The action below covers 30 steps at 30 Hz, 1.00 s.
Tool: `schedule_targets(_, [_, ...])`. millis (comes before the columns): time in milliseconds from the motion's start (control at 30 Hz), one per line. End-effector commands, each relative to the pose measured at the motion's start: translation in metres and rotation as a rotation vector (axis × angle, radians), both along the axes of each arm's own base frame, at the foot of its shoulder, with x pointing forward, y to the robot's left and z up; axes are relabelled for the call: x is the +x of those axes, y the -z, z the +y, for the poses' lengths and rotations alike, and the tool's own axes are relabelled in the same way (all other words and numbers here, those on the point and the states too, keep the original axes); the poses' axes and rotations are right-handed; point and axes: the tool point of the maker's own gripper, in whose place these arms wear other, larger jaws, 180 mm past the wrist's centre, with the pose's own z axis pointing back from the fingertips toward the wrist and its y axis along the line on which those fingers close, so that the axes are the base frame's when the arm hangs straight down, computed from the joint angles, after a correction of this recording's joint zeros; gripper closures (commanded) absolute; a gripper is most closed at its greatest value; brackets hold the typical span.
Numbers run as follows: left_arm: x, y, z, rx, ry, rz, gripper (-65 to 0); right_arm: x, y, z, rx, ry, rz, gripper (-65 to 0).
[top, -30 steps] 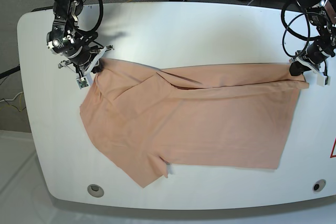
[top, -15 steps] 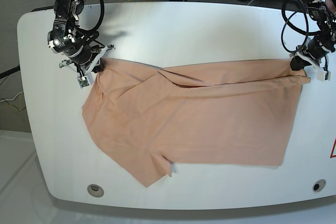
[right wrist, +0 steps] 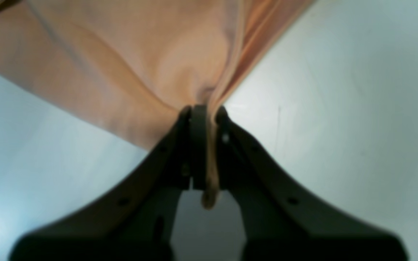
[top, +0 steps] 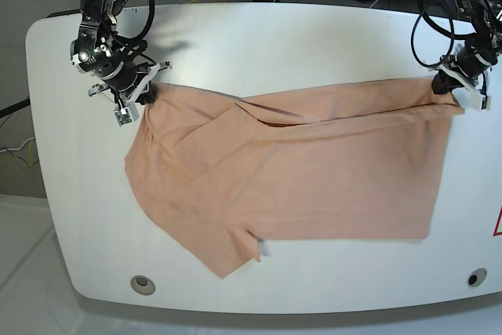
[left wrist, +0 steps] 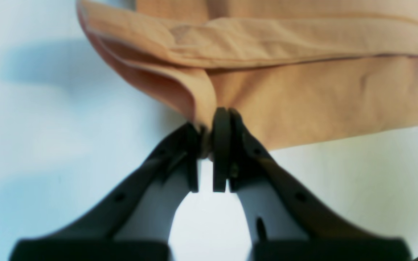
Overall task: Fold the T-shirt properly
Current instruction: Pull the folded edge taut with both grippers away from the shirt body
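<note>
A peach-orange T-shirt (top: 290, 170) is shown spread over the white bench (top: 267, 37), stretched between the two hands along its far edge. The left hand (left wrist: 210, 145) is clenched on one corner of the fabric; in the left wrist view the cloth is seen pinched between the dark fingers (left wrist: 221, 145), with a hemmed edge folded over just beyond the fingertips and a doubled layer curling away to one side. The right hand (right wrist: 203, 145) is likewise clenched on the opposite corner; in the right wrist view a thin strip of cloth is seen hanging down between the fingers (right wrist: 198, 145), and the fabric is gathered into soft creases fanning outward from the grip.

In the base view the garment is seen lying mostly flat in front of both hands. A fold of fabric is laid over along the held edge, forming a raised diagonal ridge near the right hand (top: 133, 88) and a long shallow crease running toward the left hand (top: 455, 84). A short sleeve (top: 227, 253) projects at the near edge, well apart from either hand. The surface is plain, thin and lightly wrinkled.
</note>
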Motion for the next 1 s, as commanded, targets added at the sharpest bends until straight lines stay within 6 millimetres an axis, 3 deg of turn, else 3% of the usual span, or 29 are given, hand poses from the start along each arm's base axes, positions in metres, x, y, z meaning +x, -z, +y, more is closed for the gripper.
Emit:
schedule_targets(0, [0.003,-0.008,0.001,0.004,0.002,-0.036,-2.9,-0.011,0.005,-0.007,-0.034,-0.005,0.043,0.0])
schedule_targets(433, [-0.025,0.010,-0.005,-0.012,-0.002,0.031,-2.9,-0.034,0.015,-0.020,-0.065,-0.007,0.091,0.0])
schedule_targets(767, [-0.028,0.011,-0.004,-0.009,-0.001,0.039,-2.9,-0.051,0.013,-0.058,-0.104,0.079,0.110,0.0])
schedule_targets(967, [-0.039,0.016,-0.004,-0.007,0.002,0.066,-2.9,-0.058,0.015,-0.064,-0.120,0.076,0.126,0.0])
